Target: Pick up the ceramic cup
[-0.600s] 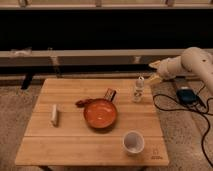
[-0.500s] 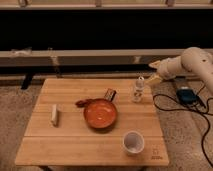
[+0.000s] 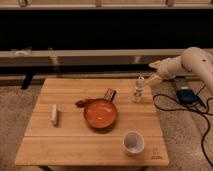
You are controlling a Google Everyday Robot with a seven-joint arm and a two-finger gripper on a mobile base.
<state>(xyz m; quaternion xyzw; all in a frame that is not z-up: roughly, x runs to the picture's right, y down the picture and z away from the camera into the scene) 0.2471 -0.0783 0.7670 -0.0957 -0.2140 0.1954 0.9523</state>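
Observation:
The ceramic cup is small, white and handleless, and stands upright near the front right of the wooden table. The wide orange bowl sits behind it and to its left, at the table's middle. My gripper is at the end of the white arm that reaches in from the right. It hovers over the table's far right edge, just right of the small clear bottle, far behind the cup. It holds nothing that I can see.
A white bar lies at the left of the table. A dark packet and a small reddish item lie behind the bowl. A blue device and black cables lie on the floor to the right. A low ledge runs behind.

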